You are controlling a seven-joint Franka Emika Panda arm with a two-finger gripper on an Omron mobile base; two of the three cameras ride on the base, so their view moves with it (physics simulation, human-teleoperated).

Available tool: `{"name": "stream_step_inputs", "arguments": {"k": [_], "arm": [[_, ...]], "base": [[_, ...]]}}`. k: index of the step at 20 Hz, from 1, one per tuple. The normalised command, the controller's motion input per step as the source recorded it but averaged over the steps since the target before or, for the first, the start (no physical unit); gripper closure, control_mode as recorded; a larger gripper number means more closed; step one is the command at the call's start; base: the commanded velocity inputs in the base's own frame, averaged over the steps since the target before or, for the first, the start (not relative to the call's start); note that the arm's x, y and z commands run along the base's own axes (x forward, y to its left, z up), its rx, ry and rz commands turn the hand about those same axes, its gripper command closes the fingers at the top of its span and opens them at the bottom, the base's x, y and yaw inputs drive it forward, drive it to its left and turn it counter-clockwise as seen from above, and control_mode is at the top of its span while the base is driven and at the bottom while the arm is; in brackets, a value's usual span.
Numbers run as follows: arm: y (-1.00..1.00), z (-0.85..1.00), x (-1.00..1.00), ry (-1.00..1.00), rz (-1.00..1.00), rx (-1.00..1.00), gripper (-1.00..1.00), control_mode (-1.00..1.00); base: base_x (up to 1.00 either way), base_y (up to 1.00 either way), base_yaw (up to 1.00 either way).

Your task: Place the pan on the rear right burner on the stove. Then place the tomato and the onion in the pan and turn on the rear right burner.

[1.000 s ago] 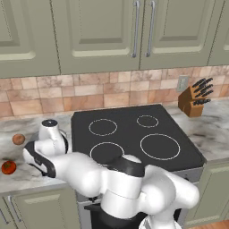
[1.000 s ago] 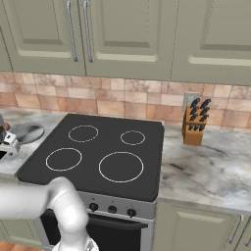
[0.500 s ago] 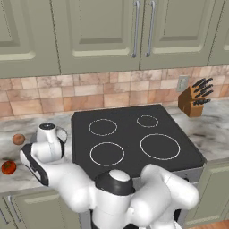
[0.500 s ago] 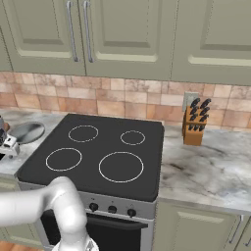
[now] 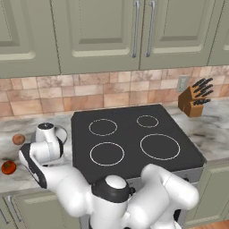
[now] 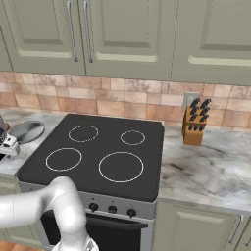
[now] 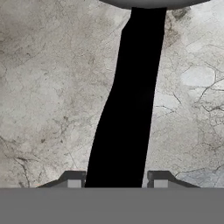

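The pan (image 6: 27, 131) lies on the marble counter left of the stove (image 6: 105, 169). Its grey rim (image 7: 153, 3) is at the top of the hand view and its black handle (image 7: 129, 100) runs down between my fingertips. My gripper (image 7: 117, 181) stands over the handle's end, its jaws drawn in against both sides. My white hand (image 5: 44, 147) covers most of the pan in the left base view. The tomato (image 5: 8, 167) and the onion (image 5: 18, 139) rest on the counter left of my hand. The rear right burner (image 5: 147, 121) is bare.
A wooden knife block (image 6: 194, 122) stands on the counter right of the stove. Black knobs (image 6: 112, 210) line the steel front. Tiled backsplash and green cabinets rise behind. My arm's elbow bulks low in front of the stove.
The jaws have closed in from wide open onto the pan's handle. The hand has settled a little further left and lower over the counter.
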Motion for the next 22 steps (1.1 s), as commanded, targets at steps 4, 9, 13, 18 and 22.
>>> {"name": "stream_step_inputs", "arguments": {"k": [4, 9, 13, 18, 22], "arm": [[0.00, -0.15, 0.00, 0.00, 0.00, 0.00, 1.00, -1.00], [0.00, -0.02, 0.00, -0.03, 0.00, 0.00, 1.00, -1.00], [0.00, 0.00, -0.03, -0.08, 0.00, 0.00, 1.00, -1.00], [0.00, 0.06, -0.11, -0.10, 0.00, 0.00, 1.00, -1.00], [-0.03, 0.20, -0.23, -0.10, -0.01, 0.00, 1.00, -1.00]], "base": [[0.00, 0.00, 0.00], [0.00, 0.00, 0.00], [0.00, 0.00, 0.00], [0.00, 0.00, 0.00], [0.00, 0.00, 0.00]]}}
